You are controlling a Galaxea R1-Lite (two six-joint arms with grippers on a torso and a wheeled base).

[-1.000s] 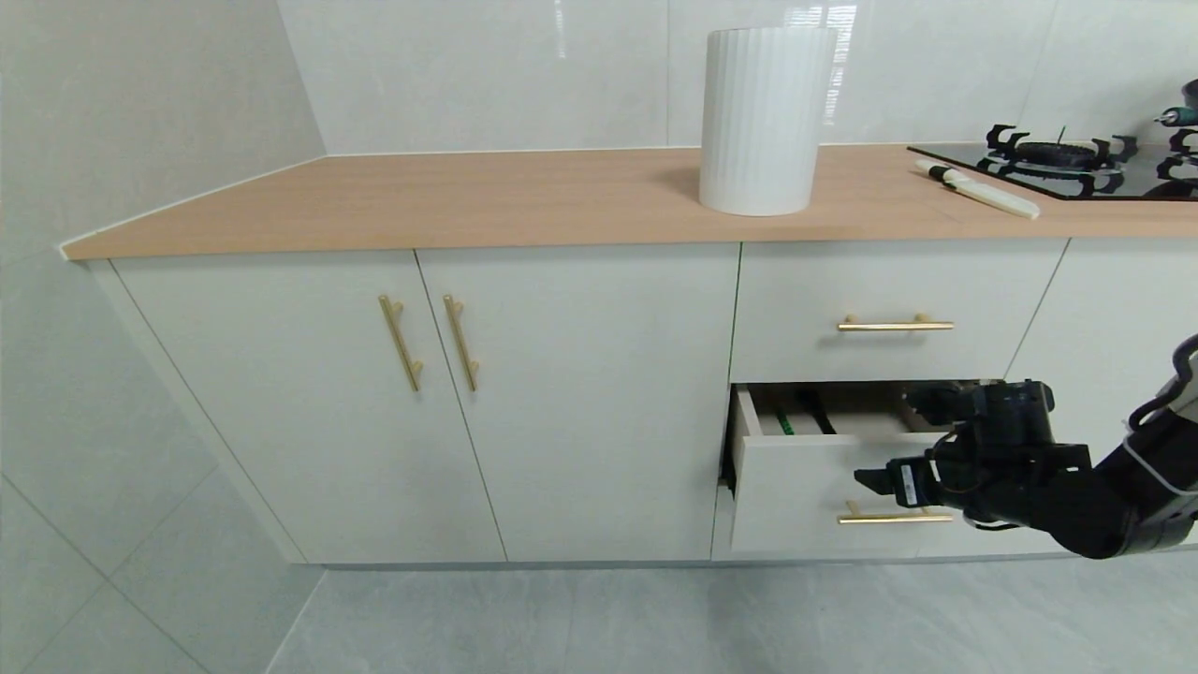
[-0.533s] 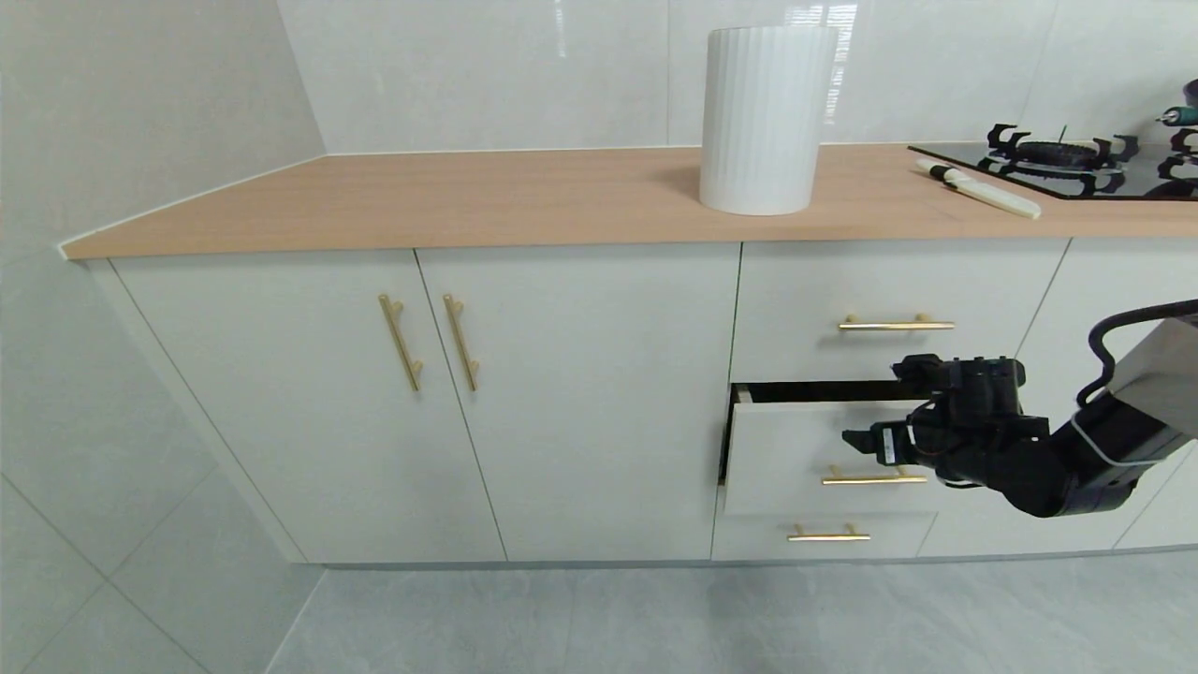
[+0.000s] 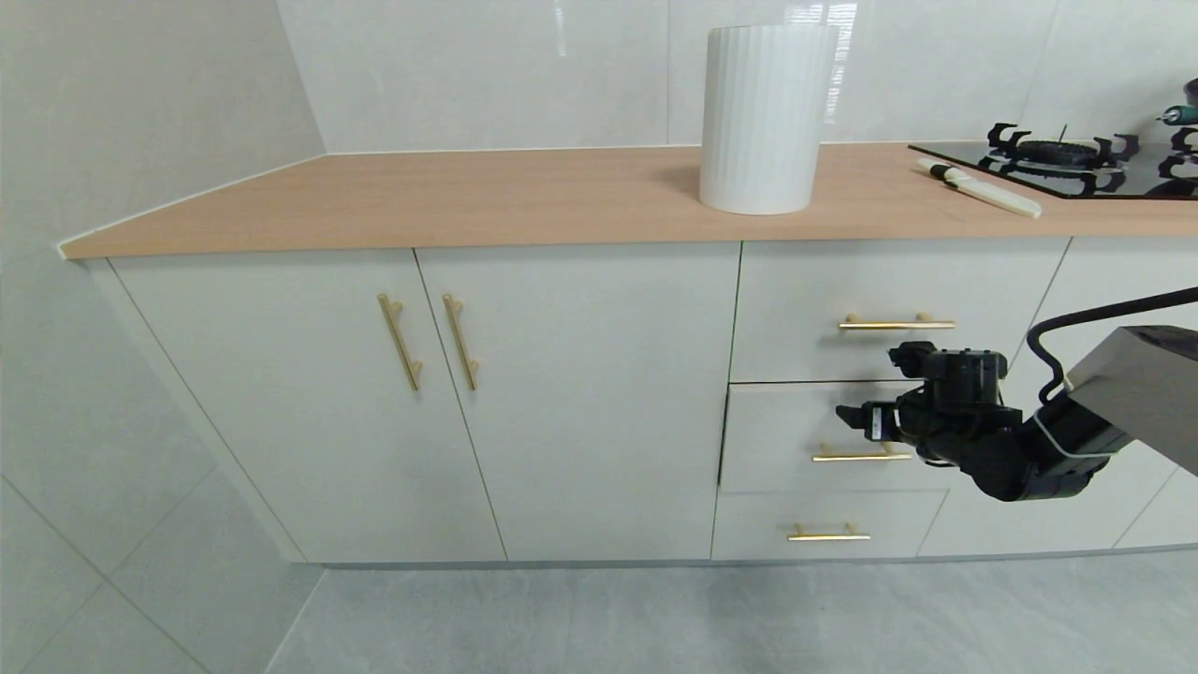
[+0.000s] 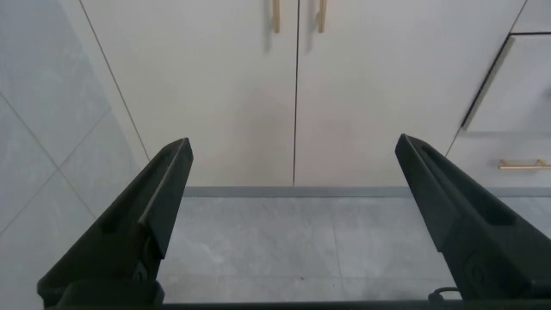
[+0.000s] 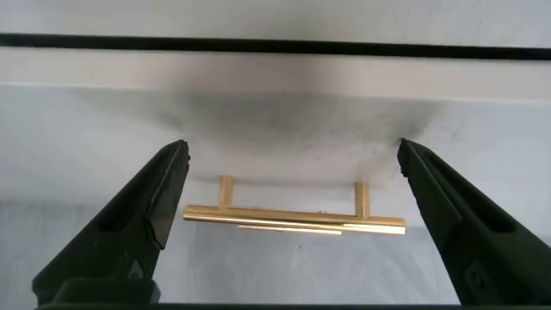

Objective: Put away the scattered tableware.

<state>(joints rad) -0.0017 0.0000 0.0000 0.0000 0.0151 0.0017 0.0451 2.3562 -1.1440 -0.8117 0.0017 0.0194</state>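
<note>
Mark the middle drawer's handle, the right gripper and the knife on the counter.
middle drawer's handle (image 3: 861, 457), head view, middle of the gold bar.
right gripper (image 3: 868, 384), head view, midway between its open fingertips.
knife (image 3: 990, 197), head view, on its pale long part.

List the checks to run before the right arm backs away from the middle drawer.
1. Is the middle drawer fully shut: cannot tell; a dark seam shows along its edge nearest the cabinet doors.
2. Is the right gripper open and empty: ok.
3. Is the drawer's handle free of the fingers: ok; nothing is clamped on it.
4. Is the left gripper open and empty: ok.
5. Is the countertop cleared of tableware: not ok; a white utensil lies beside the hob.
</note>
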